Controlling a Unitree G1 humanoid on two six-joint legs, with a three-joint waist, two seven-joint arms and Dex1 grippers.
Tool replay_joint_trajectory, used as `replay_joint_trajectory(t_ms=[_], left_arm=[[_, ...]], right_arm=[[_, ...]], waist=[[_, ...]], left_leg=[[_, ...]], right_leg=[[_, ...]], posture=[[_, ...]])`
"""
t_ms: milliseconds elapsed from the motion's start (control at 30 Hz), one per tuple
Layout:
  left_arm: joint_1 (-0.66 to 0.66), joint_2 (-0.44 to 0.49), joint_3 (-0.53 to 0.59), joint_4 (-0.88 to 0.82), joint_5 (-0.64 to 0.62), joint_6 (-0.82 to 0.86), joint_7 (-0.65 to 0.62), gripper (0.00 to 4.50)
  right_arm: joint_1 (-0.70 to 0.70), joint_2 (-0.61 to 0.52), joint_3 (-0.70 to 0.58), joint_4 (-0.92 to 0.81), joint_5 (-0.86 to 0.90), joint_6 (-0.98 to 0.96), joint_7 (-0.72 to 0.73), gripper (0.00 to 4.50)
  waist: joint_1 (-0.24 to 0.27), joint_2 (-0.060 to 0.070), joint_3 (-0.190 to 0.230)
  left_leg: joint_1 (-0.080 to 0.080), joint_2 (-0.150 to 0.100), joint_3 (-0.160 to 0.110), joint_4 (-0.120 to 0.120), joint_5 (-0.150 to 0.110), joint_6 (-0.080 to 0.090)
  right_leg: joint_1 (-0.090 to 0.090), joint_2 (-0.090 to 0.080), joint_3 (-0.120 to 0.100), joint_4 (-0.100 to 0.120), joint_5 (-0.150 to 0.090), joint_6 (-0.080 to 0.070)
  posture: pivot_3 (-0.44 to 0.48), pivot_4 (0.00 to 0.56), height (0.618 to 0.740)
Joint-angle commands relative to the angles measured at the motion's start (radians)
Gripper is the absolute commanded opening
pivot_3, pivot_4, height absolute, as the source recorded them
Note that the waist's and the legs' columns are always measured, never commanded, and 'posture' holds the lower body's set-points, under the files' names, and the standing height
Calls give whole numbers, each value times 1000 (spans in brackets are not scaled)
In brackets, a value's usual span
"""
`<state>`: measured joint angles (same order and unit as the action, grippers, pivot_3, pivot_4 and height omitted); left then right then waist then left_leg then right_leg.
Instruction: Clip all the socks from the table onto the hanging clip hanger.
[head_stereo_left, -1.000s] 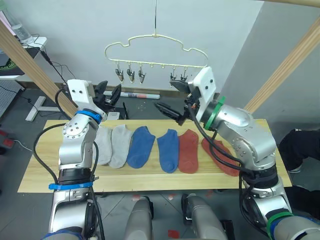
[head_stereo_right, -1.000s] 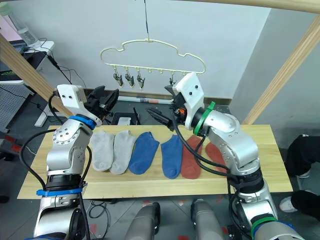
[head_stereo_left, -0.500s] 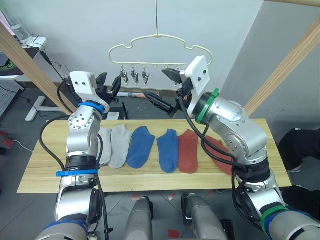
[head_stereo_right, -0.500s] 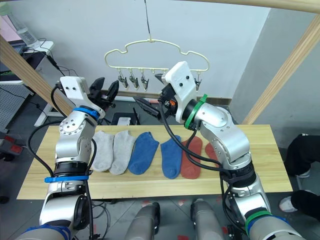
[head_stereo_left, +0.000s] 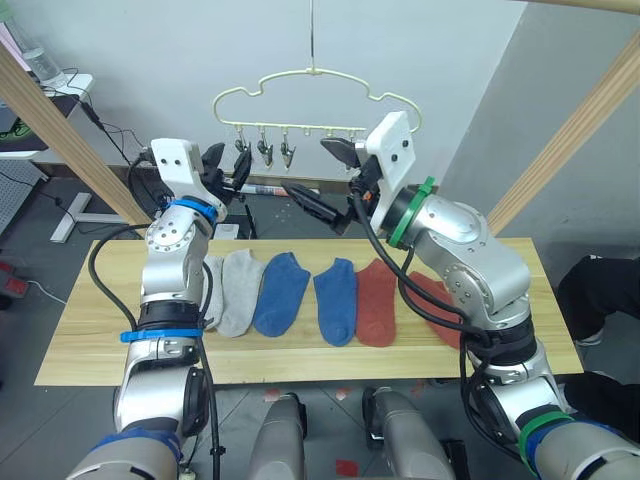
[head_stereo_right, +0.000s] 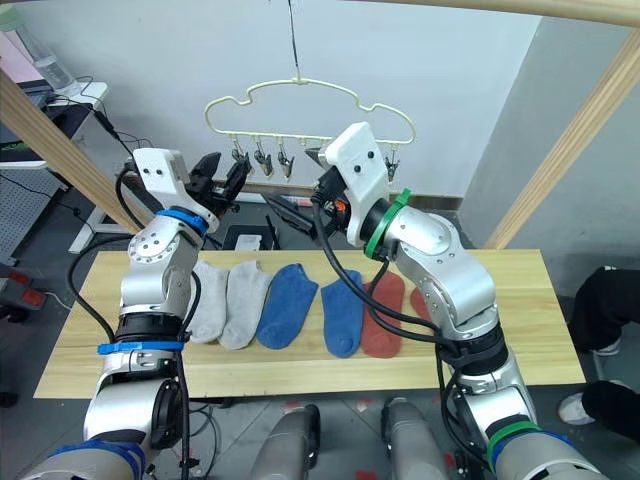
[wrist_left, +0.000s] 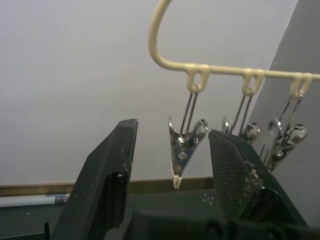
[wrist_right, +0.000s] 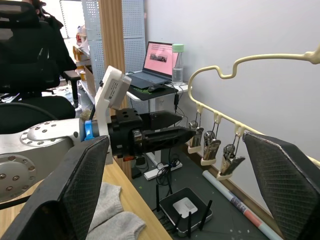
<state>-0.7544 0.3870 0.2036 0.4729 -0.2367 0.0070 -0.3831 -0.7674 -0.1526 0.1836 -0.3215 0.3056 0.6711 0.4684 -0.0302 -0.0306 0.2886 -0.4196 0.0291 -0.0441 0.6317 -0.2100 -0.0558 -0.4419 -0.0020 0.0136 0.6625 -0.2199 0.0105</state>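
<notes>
Up at the clip hanger (head_stereo_left: 312, 105), both grippers, left (head_stereo_left: 224, 168) and right (head_stereo_left: 327, 183), hovered with fingers open and empty; six socks (head_stereo_left: 283, 292) lay on the worktop (head_stereo_left: 80, 340) — better grab one first

The right arm hides most of one rust-red sock (head_stereo_left: 445, 318) and the hanger's (head_stereo_left: 300, 80) right-hand clips. The table's (head_stereo_left: 90, 345) far corners sit clear of both arms. The hanger's hook runs off the top edge.
</notes>
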Motion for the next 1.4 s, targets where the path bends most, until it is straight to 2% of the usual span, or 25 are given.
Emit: replay_joint_trajectory(t_ms=[33,1400], left_arm=[[-30,1,1,11,9,-45,-6,2464],[-95,-9,0,140,28,-122,-25,2464]], right_arm=[[-13,4,-3,-54,9,1,-10,4500],[-17,-6,-11,-60,11,17,-19,4500]], waist=[[-1,0,0],[-2,0,0]], left_leg=[[0,0,0,0,0,0],[0,0,-1,0,0,0]], right_leg=[[0,0,0,0,0,0],[0,0,-1,0,0,0]], posture=[[-13,278,740],[-29,260,740]])
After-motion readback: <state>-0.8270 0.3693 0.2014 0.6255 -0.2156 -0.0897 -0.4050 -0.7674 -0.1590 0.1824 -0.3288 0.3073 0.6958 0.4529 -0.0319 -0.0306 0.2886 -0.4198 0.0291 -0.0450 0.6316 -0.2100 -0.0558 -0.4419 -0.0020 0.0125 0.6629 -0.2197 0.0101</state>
